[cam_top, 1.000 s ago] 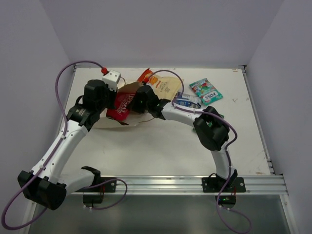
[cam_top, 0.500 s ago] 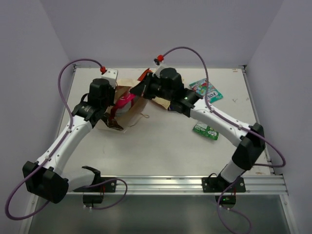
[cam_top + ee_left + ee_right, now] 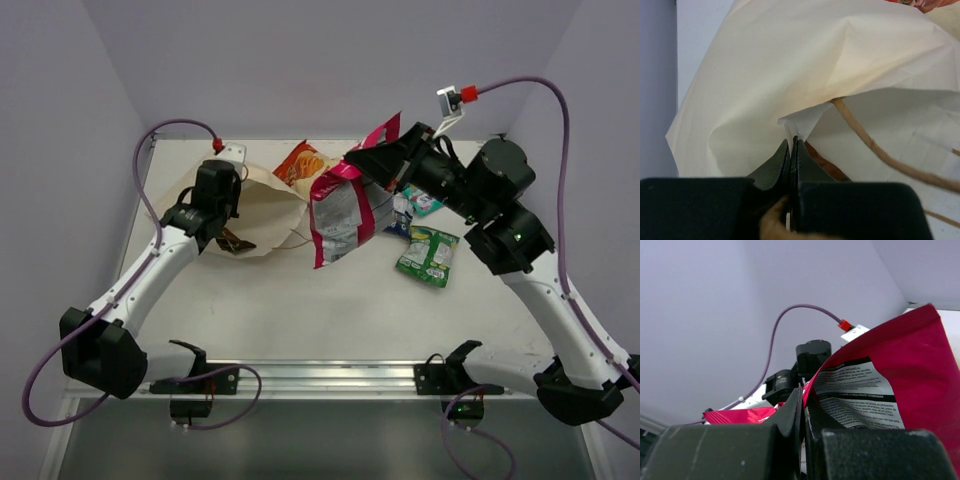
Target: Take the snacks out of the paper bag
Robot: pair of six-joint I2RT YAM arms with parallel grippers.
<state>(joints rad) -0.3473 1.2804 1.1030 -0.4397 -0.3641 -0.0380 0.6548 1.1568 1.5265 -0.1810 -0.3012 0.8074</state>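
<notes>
The cream paper bag (image 3: 262, 205) lies on its side at the back left of the table. My left gripper (image 3: 215, 225) is shut on a fold of its paper (image 3: 792, 127), with a twisted handle (image 3: 875, 150) beside it. An orange-and-cream chip bag (image 3: 300, 162) lies on the table behind the paper bag. My right gripper (image 3: 368, 160) is shut on the top edge of the large pink bag (image 3: 342, 208), which hangs in the air right of the paper bag; it fills the right wrist view (image 3: 880, 390). A brown pack (image 3: 233, 243) lies in the mouth of the paper bag.
A green packet (image 3: 428, 256) lies on the table at mid right. A small blue packet (image 3: 399, 216) and a teal-pink packet (image 3: 424, 200) lie behind it, partly hidden by the pink bag and my right arm. A metal rail (image 3: 360, 375) runs along the near edge.
My right arm has lifted and swung right, pulling the large pink bag out of the paper bag into the air. The paper bag is still open. The left gripper keeps its hold.
</notes>
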